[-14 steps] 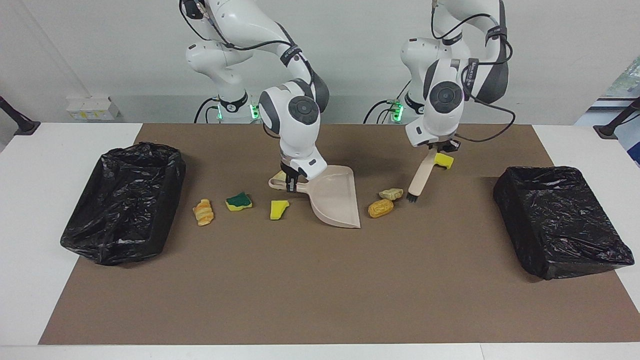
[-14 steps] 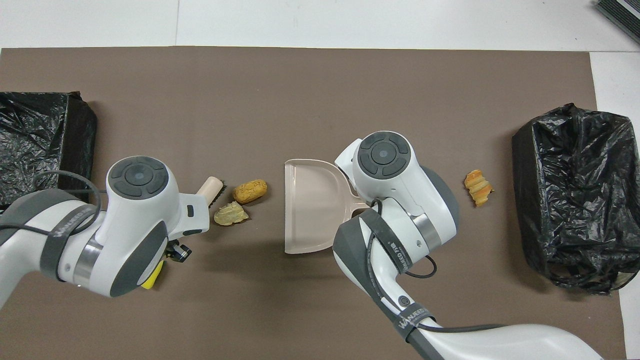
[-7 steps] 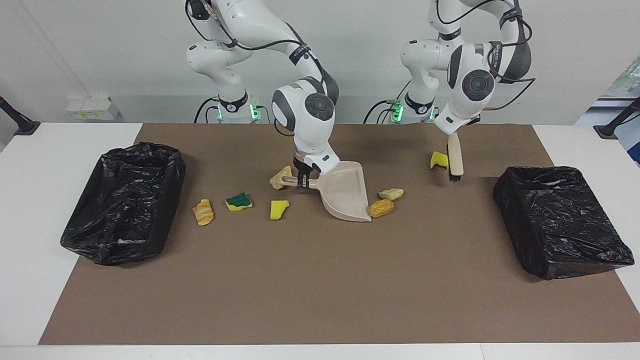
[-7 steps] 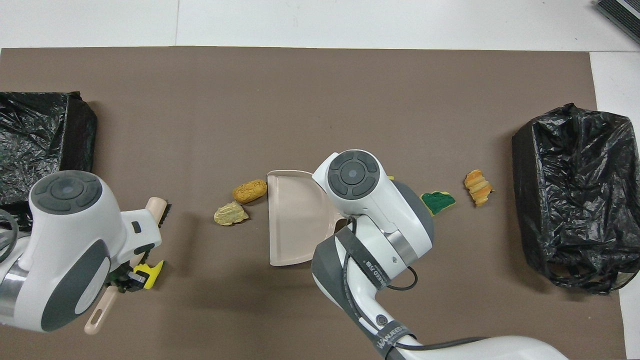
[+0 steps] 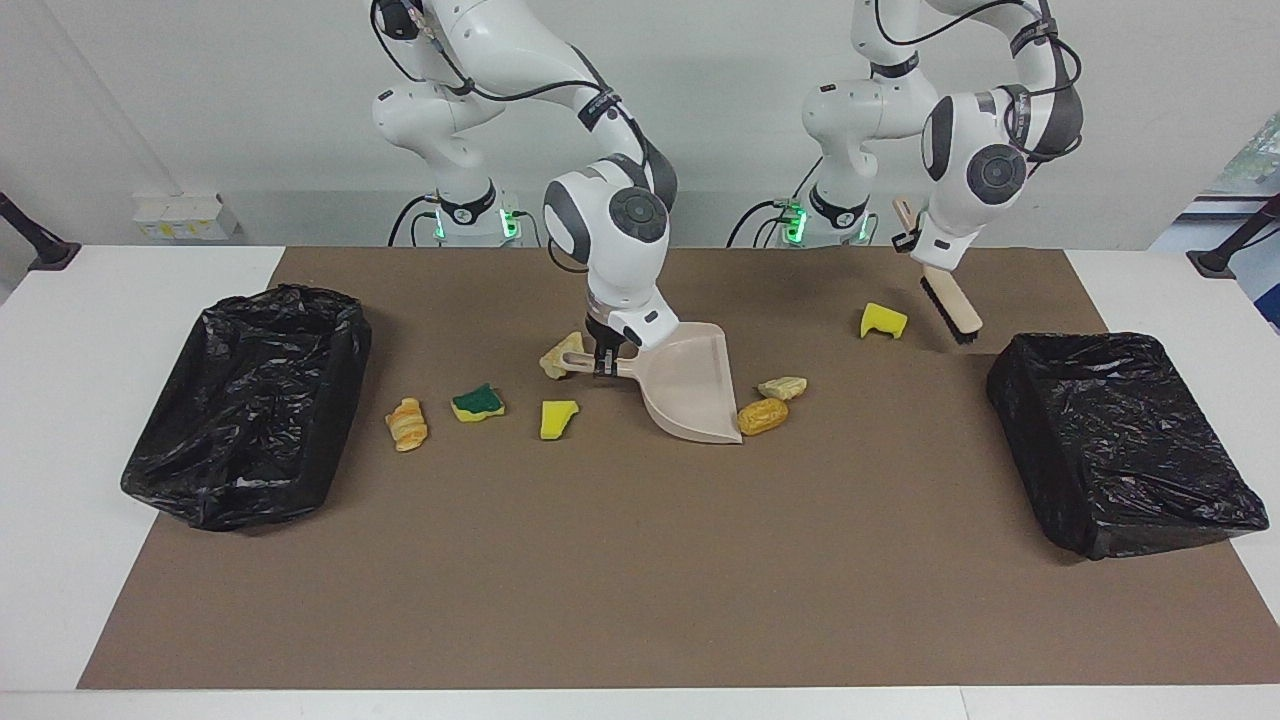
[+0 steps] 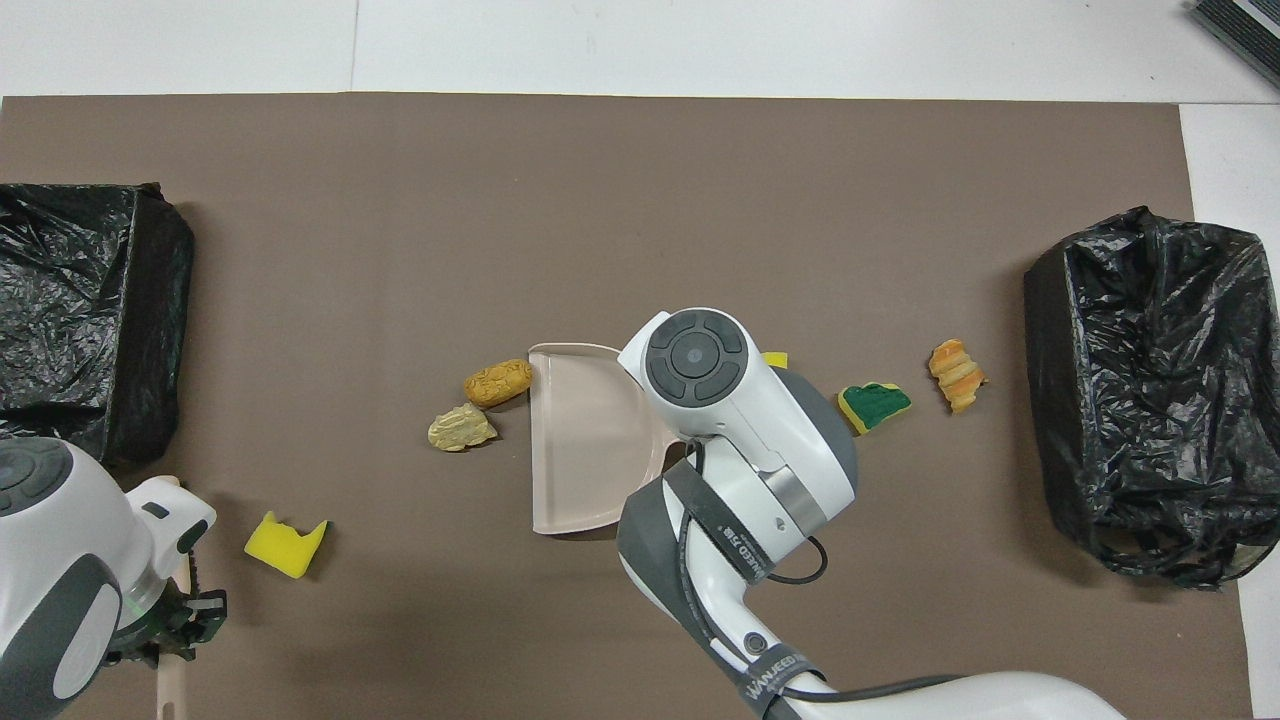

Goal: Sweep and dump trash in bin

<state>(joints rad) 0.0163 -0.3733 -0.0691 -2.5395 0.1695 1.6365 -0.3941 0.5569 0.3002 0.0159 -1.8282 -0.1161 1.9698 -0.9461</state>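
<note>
Now the left gripper (image 5: 928, 262) hangs raised near the left arm's end of the table, pinching the brush (image 5: 951, 303). Since earlier it has moved sideways through the air, while the right gripper (image 5: 603, 362) stays clamped on the dustpan (image 5: 690, 390) handle.

Dustpan (image 5: 690, 392) smooth matt beige plastic; bin liners (image 5: 1120, 440) glossy crinkled black film; mat (image 5: 640, 560) matt brown paper; sponge chunk (image 5: 883, 320) porous foam.

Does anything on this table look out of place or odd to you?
Mainly the litter: seven scraps lie loose on the brown mat, none in the dustpan. An orange bread bit sits right at its open edge. The left gripper holds the brush tilted in the air, sweeping nothing.
</note>
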